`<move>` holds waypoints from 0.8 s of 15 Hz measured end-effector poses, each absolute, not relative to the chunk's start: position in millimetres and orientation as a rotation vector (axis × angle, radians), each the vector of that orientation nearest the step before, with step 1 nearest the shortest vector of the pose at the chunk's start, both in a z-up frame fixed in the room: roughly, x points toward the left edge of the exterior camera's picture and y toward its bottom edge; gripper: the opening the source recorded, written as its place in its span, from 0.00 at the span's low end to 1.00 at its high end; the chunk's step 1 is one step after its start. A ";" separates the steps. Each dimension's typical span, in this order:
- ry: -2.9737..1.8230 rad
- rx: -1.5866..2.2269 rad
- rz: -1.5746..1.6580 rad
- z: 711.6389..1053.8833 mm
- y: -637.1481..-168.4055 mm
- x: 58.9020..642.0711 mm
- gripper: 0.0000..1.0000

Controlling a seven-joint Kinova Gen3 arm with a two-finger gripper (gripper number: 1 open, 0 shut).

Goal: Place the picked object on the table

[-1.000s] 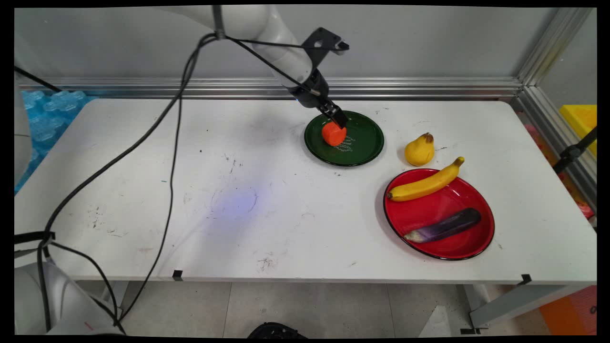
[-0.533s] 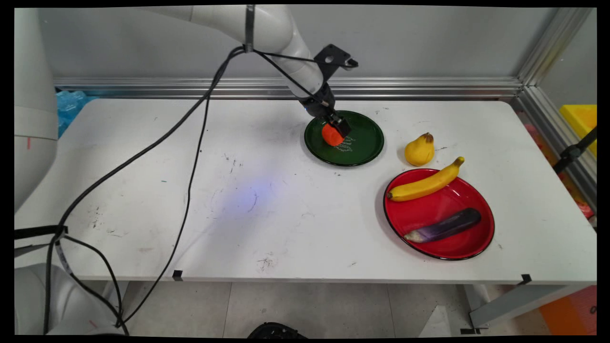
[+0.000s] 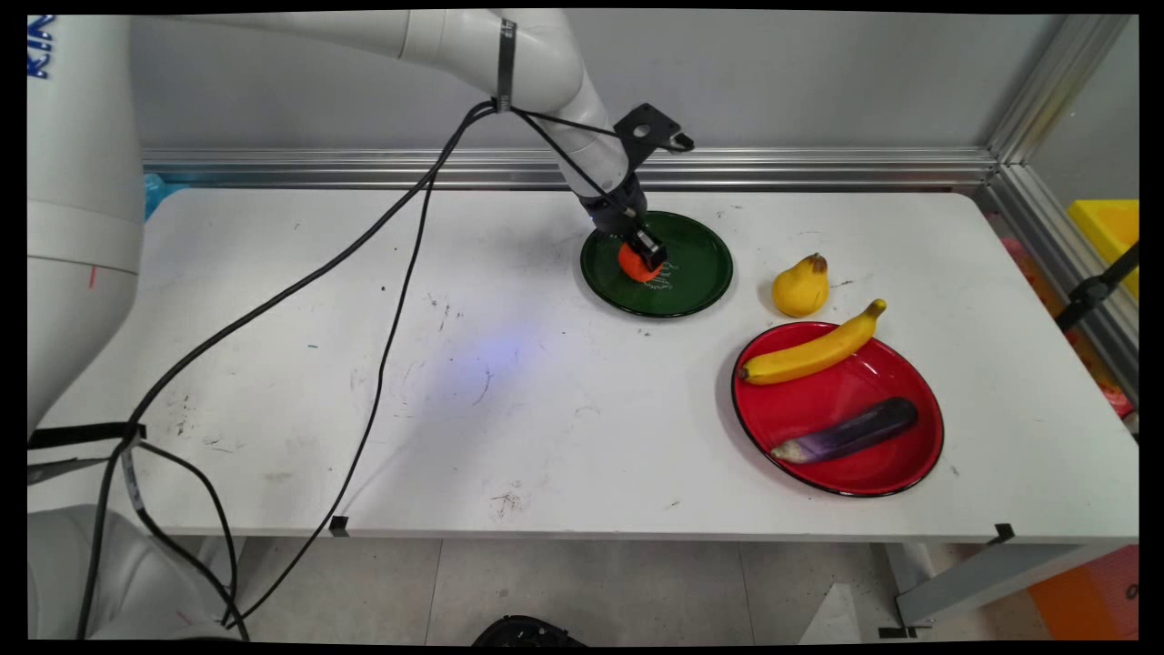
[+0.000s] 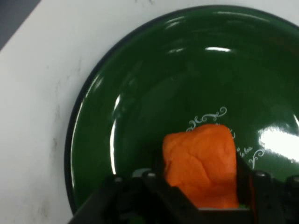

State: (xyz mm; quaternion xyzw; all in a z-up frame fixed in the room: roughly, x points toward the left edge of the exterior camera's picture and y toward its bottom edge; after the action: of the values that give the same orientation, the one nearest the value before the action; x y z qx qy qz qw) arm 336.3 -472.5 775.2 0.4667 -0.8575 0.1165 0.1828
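Observation:
An orange chunk of toy food (image 3: 637,267) (image 4: 201,163) rests on the left part of a dark green plate (image 3: 696,273) (image 4: 140,93) at the table's back middle. My gripper (image 3: 646,250) (image 4: 200,179) comes down on it at a slant from the upper left. In the hand view one black finger lies against each side of the orange chunk, so the gripper is shut on it. The chunk's underside is hidden.
A yellow pear (image 3: 800,287) stands to the right of the green plate. A red plate (image 3: 909,468) at the front right holds a banana (image 3: 812,353) and a purple eggplant (image 3: 846,430). Black cables (image 3: 382,300) hang over the table's left half.
The gripper has come down and slightly right over the orange chunk, from just above it to astride it. The chunk has stayed on the plate.

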 end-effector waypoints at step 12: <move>-2.515 1.001 0.359 848.2 -434.2 338.2 0.00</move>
State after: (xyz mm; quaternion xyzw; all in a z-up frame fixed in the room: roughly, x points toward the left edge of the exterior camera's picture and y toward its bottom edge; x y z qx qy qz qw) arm 338.2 -434.2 848.2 0.3588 -0.9017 0.1286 0.2039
